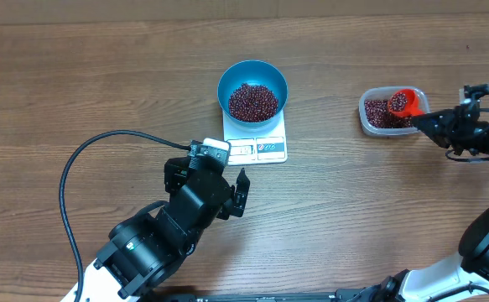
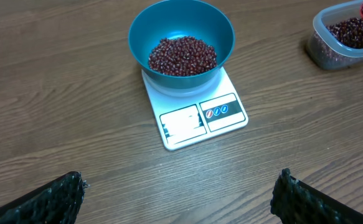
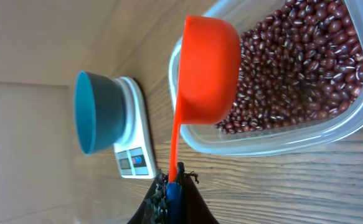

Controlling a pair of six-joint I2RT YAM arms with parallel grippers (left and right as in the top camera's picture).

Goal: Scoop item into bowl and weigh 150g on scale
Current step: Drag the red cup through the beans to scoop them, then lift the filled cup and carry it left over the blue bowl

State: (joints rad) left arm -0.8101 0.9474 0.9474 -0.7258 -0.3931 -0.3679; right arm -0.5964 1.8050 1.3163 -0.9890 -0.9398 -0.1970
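Now, your right gripper point(image 3: 172, 183) is clamped on the scoop point(image 3: 209, 68) by its handle, over the tub point(image 3: 281, 140). Carry it level, then tip slowly into the bowl point(image 1: 252, 88) on the scale point(image 1: 265, 149), where beans point(image 1: 252, 102) lie heaped. Your left gripper point(image 2: 180, 180) hangs wide open nearby.

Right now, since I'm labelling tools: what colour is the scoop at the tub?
Orange-red; the scoop shows best in the right wrist view.

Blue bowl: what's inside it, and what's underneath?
Inside, a heap of dark red beans hides the bowl floor. Underneath sits the white scale; only its front panel shows, the rest is covered.
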